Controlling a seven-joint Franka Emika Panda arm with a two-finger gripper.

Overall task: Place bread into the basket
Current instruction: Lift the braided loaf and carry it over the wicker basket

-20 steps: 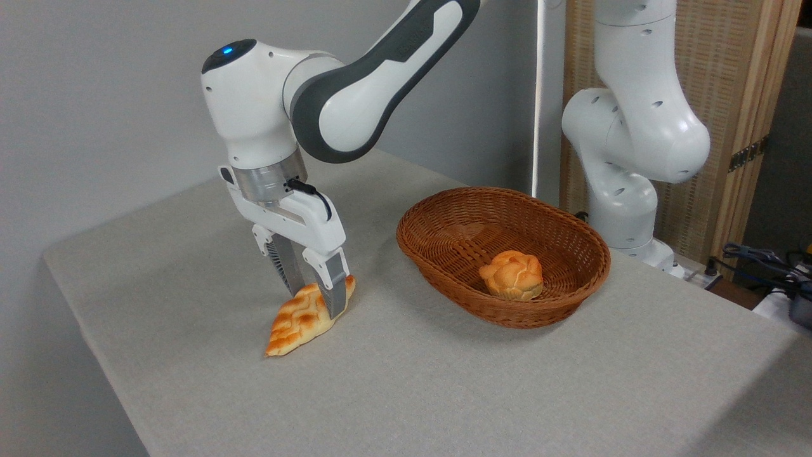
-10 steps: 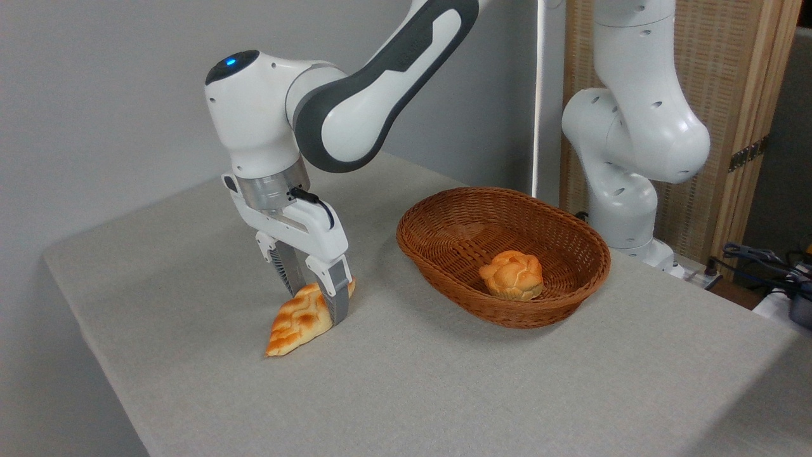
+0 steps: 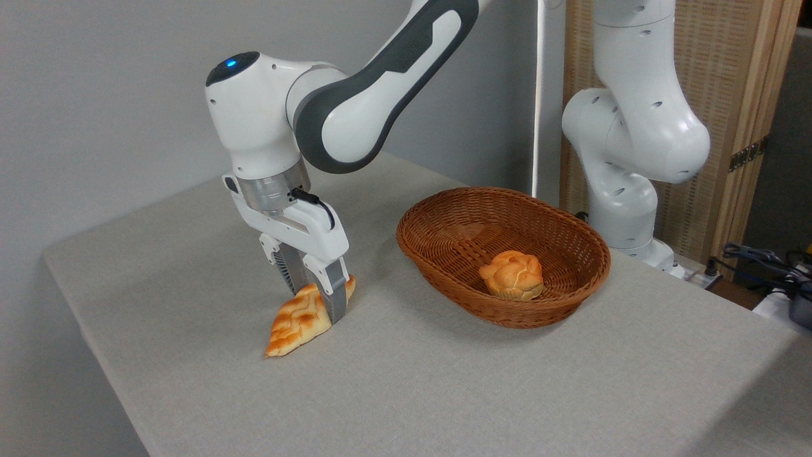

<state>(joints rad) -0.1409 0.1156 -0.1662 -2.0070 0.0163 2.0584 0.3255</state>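
Your gripper (image 3: 316,303) is starting to close around the bread (image 3: 303,316) lying on the bench (image 3: 444,393), before lifting it toward the basket (image 3: 558,304).

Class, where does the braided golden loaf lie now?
The braided golden loaf lies on the grey table, left of the oval wicker basket, between the end effector fingers.

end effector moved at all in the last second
Yes: the end effector has sunk slightly toward the table, straddling the bread.
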